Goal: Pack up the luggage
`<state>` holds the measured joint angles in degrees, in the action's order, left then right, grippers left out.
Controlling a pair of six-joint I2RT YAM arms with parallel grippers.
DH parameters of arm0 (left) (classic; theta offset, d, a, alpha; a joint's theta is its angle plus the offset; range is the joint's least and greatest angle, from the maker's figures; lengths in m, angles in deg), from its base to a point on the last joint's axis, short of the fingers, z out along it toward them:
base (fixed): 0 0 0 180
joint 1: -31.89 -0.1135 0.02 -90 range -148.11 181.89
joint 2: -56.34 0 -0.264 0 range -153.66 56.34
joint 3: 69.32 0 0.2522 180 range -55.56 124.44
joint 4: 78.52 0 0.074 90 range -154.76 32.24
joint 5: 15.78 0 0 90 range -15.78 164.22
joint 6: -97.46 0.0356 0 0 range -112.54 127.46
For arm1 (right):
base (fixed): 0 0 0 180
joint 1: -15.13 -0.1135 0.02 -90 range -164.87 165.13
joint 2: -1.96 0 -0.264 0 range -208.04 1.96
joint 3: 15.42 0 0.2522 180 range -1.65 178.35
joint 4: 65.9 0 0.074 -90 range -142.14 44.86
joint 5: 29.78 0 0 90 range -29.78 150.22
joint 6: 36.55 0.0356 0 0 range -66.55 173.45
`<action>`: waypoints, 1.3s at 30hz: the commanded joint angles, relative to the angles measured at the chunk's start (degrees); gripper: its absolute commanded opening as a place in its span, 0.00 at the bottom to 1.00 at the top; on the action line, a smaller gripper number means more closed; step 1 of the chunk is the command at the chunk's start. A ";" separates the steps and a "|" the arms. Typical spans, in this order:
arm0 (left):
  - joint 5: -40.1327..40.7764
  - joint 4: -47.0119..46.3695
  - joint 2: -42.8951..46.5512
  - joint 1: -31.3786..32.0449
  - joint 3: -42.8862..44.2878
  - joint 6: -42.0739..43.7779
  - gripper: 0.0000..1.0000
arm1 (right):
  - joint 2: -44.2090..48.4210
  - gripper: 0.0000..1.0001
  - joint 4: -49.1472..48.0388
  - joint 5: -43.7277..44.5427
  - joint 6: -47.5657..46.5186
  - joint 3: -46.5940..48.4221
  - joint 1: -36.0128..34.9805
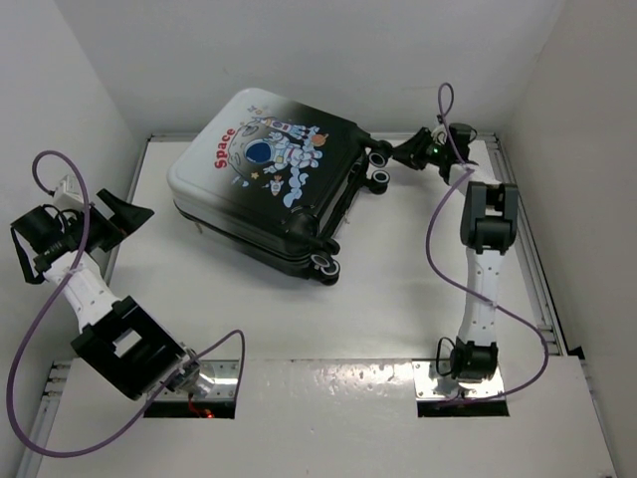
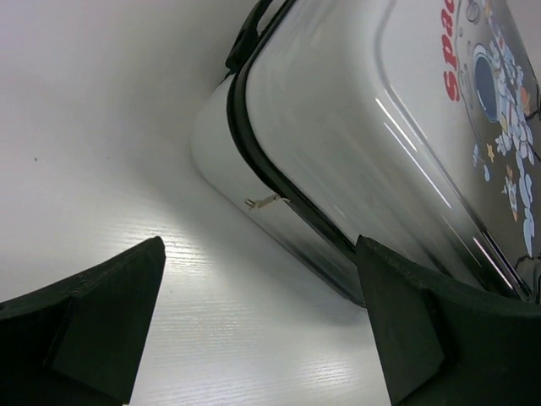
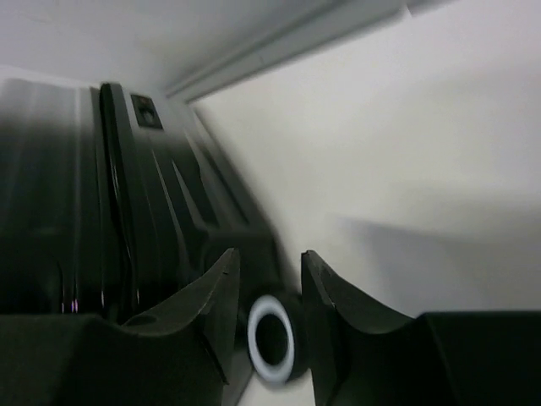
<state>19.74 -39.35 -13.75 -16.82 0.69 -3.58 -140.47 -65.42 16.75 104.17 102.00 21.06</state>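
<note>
The luggage (image 1: 269,179) lies flat and zipped shut at the back of the table, astronaut print up, with its wheels to the right. My left gripper (image 1: 134,212) hangs open and empty at the far left, a short way from the luggage's white end. In the left wrist view the gripper (image 2: 260,254) faces that shell (image 2: 355,127) over bare table. My right gripper (image 1: 398,152) is at the back right by the luggage's wheels. In the right wrist view the gripper (image 3: 270,258) has its jaws narrowly open just short of a black wheel with a white ring (image 3: 272,342), beside the dark shell (image 3: 84,186).
White walls close in the table on the left, back and right. A metal rail (image 1: 528,239) runs along the right edge. Another wheel (image 1: 325,265) sticks out at the luggage's near corner. A zip pull (image 2: 266,201) hangs on the near seam.
</note>
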 commanded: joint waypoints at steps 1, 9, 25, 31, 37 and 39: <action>0.51 0.26 -0.66 -1.57 -0.17 1.38 0.99 | -5.72 0.35 0.69 2.06 1.23 14.40 -2.06; 4.46 0.26 -1.28 -2.61 -1.32 0.85 0.99 | -12.17 0.35 1.33 0.94 3.24 15.01 -5.49; -1.24 -6.06 -14.64 -0.70 -12.72 -10.75 0.78 | 1.09 0.19 1.94 -12.61 7.90 -17.51 -8.92; 0.60 -22.49 -19.20 7.46 -20.21 -21.19 0.74 | 7.41 0.16 -1.65 -14.10 8.43 -28.93 -8.84; 3.76 -38.31 -26.76 20.81 -19.70 -33.23 0.70 | 11.91 0.16 -5.35 -14.72 10.01 -36.50 -7.78; 4.55 -41.04 -30.70 24.17 -16.89 -36.04 0.69 | 12.53 0.16 -6.75 -14.55 11.24 -37.55 -6.82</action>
<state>23.17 -68.42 -40.78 2.15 -19.57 -31.30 -130.37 -72.54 5.15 114.81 66.92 14.74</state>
